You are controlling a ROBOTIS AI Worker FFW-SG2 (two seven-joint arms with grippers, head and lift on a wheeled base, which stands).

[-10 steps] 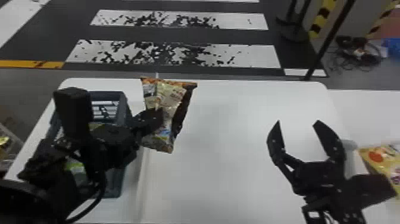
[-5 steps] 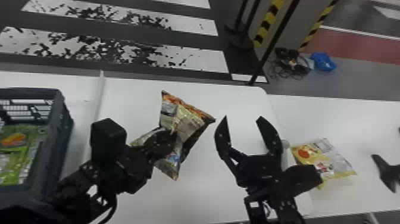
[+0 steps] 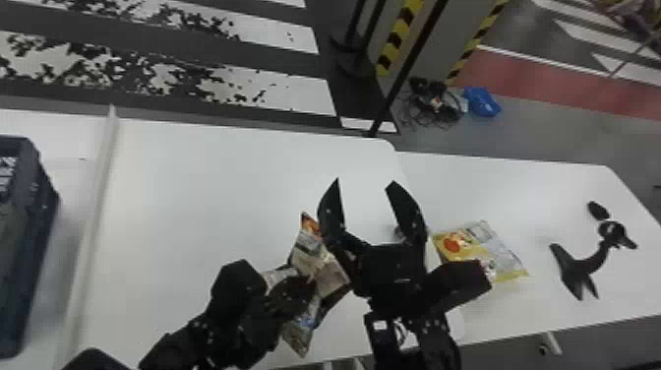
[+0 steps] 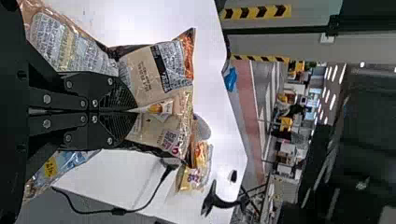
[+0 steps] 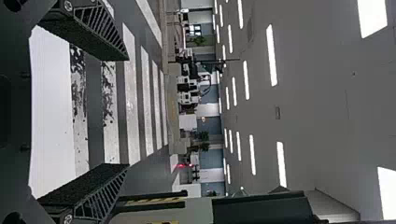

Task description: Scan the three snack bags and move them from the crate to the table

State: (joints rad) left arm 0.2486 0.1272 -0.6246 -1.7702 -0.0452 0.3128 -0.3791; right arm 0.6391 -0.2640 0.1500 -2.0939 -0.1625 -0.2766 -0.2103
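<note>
At the lower centre of the frame, the left gripper point(image 3: 297, 295) grips a snack bag point(image 3: 322, 270), which hangs tilted above a white table point(image 3: 221, 187). Just beside it, right of centre, the right gripper point(image 3: 364, 181) points up the frame, fingers spread with a gap between them. A dark blue crate point(image 3: 42, 206) is cut off by the left edge. At lower right, a yellow snack bag point(image 3: 467, 246) lies on a second white tabletop point(image 3: 492, 182), with a black curved-neck stand point(image 3: 583, 270) farther right. Across the top run painted floor stripes point(image 3: 290, 93), yellow-and-black striped edging point(image 3: 393, 44) and, upper right, tangled cables point(image 3: 433, 106) near a blue object point(image 3: 482, 102).
</note>
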